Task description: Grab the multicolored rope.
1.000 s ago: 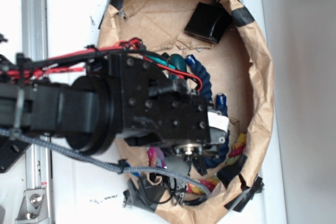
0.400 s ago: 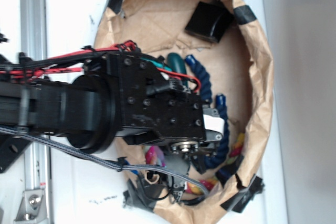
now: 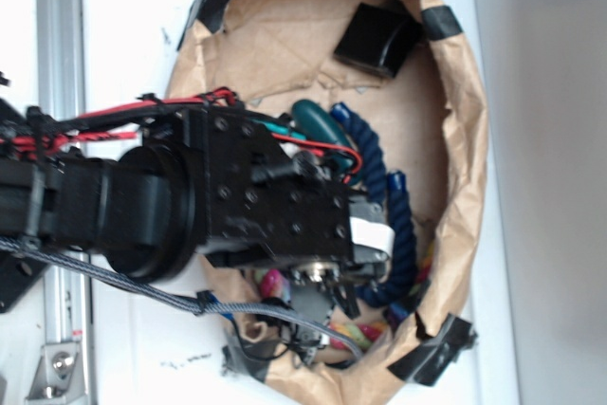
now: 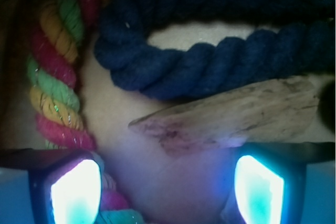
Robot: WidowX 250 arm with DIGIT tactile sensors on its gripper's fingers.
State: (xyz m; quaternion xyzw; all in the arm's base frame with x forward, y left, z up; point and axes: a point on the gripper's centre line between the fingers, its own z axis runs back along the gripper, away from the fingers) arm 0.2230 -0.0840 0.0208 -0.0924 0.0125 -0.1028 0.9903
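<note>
The multicolored rope [image 4: 52, 77], twisted from red, yellow and green strands, runs down the left of the wrist view and curls in beside the left fingertip [image 4: 76, 192]. In the exterior view only bits of the multicolored rope [image 3: 273, 284] show under the arm. My gripper [image 4: 168, 192] is open, its fingers spread wide over bare paper floor, with the rope just inside the left one. The exterior view places the gripper [image 3: 332, 308] low in the paper-lined basket [image 3: 465, 168]. Nothing is held.
A dark navy rope [image 4: 210, 66] loops across the top of the wrist view, seen in the exterior view as the navy rope [image 3: 379, 168]. A pale wooden sliver [image 4: 236, 114] lies ahead of the fingers. A black block [image 3: 377, 37] and a teal object [image 3: 318, 120] sit farther back.
The arm and gripper have shifted left in the exterior view, uncovering more of the navy rope and teal object. The jaws stay open.
</note>
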